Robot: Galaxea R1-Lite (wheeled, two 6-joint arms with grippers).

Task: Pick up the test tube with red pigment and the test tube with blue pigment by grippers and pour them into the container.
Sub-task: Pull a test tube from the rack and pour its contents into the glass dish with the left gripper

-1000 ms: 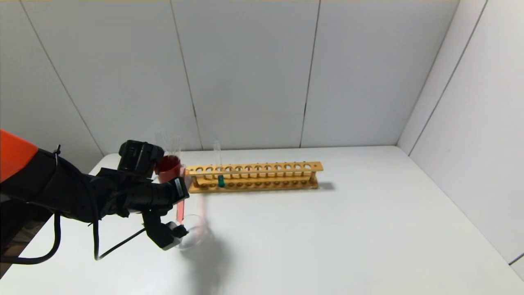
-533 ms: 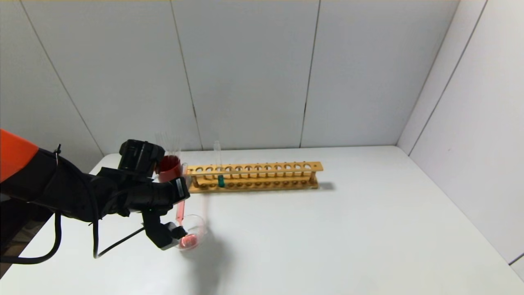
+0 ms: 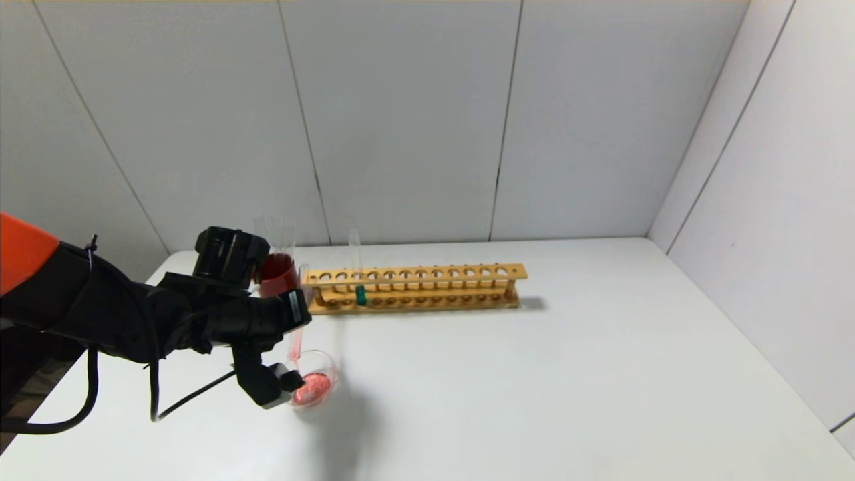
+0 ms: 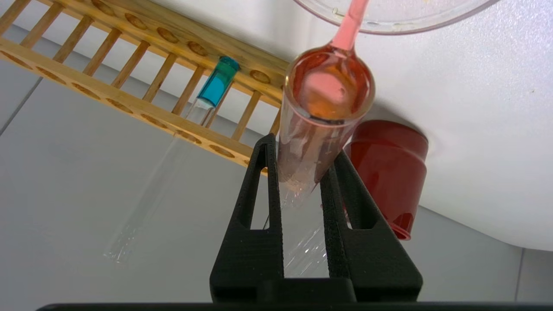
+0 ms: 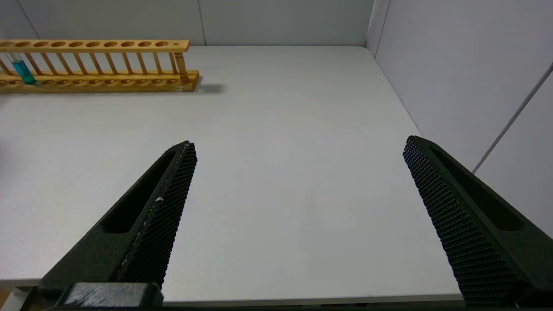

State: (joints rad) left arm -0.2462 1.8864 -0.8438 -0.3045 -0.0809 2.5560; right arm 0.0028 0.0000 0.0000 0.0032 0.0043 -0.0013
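Observation:
My left gripper (image 3: pixel 287 347) is shut on the test tube with red pigment (image 3: pixel 295 342) and holds it tilted, mouth down, over the container (image 3: pixel 325 374). Red liquid (image 3: pixel 312 389) lies pooled in the container. In the left wrist view the fingers (image 4: pixel 302 147) clamp the tube (image 4: pixel 322 125), and a pink stream runs from its mouth into the container (image 4: pixel 389 19). The test tube with blue pigment (image 3: pixel 360 294) stands upright in the wooden rack (image 3: pixel 414 287); it also shows in the left wrist view (image 4: pixel 216 84) and the right wrist view (image 5: pixel 20 71). My right gripper (image 5: pixel 300 144) is open and empty above the table's front right.
A dark red cup (image 3: pixel 275 274) holding plain clear tubes stands just left of the rack, behind the left gripper. The rack lies along the back of the white table (image 3: pixel 534 374). Grey walls close in the back and right side.
Red liquid has run out of the tilted tube and collected in the container, which was clear one second ago. The left gripper has barely moved.

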